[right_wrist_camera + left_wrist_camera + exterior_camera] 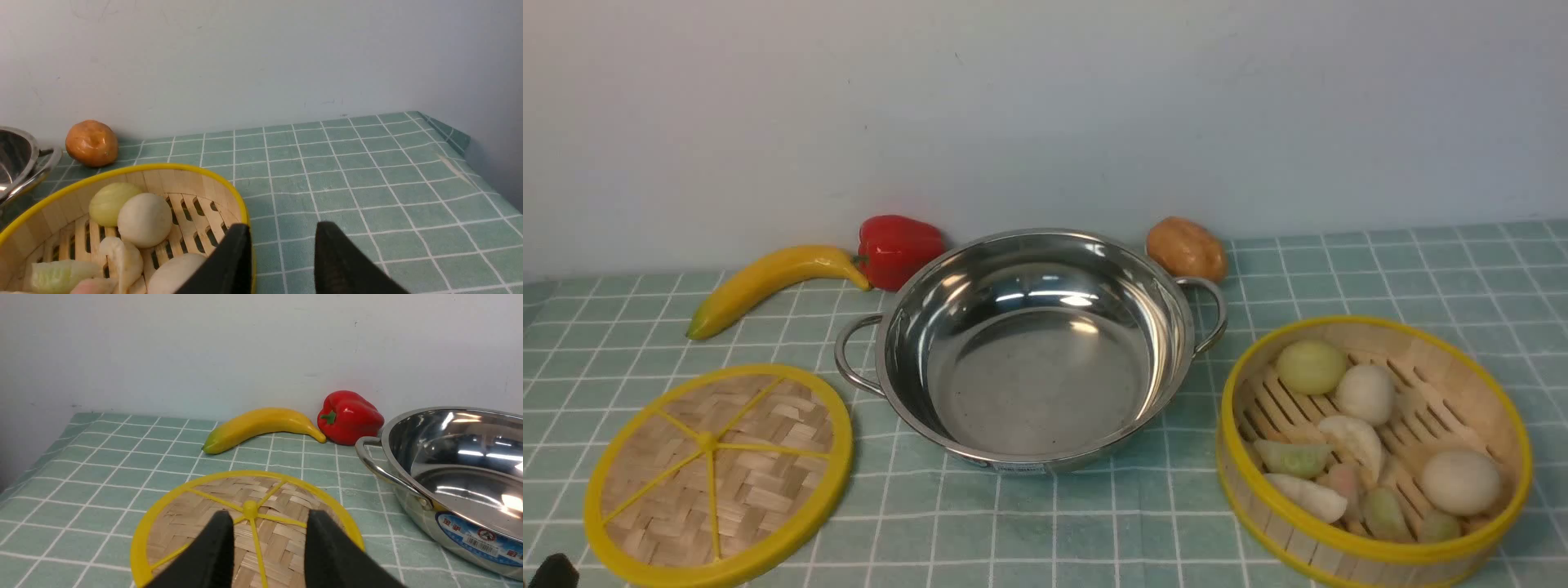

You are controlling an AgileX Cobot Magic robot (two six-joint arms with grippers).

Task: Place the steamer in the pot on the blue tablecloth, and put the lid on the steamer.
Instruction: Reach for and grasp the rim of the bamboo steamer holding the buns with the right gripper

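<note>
Step in hand: by my reading, the approach to the first grasp. Nothing is lifted, and neither task item has been placed.
Steamer (1421, 355): rests on the blue tablecloth (1339, 278) on the robot's right, close beside the pot's right handle. It is upright and loaded with buns and dumplings (1460, 480).
Pot (915, 343): stands at the centre of the desk, upright and empty, with one loop handle to each side.
Lid (719, 474): lies flat on the cloth on the robot's left, just beside the pot's left handle and apart from it.
Left jaws: spread apart and holding nothing. In the left wrist view they hover over the near part of the lid; contact cannot be confirmed.
Right jaws: spread apart and holding nothing. In the right wrist view they sit at the steamer's outer edge, with the yellow rim showing just inside the gap beside one finger. Whether that finger touches the rim cannot be told.
Other items: a banana (768, 286), a red pepper (898, 249) and a brown walnut-like piece (1186, 247) lie behind the pot along the wall.
Next move: the right jaws need to close on the steamer wall. The basket then needs a level lift, a carry across to the pot and a centred descent.
Caution: the pot looks only slightly wider than the basket, so a tilted or off-centre descent would likely catch the steel rim or shift the loose food.
After that: the lid goes on top, which is probably the left arm's job.
</note>
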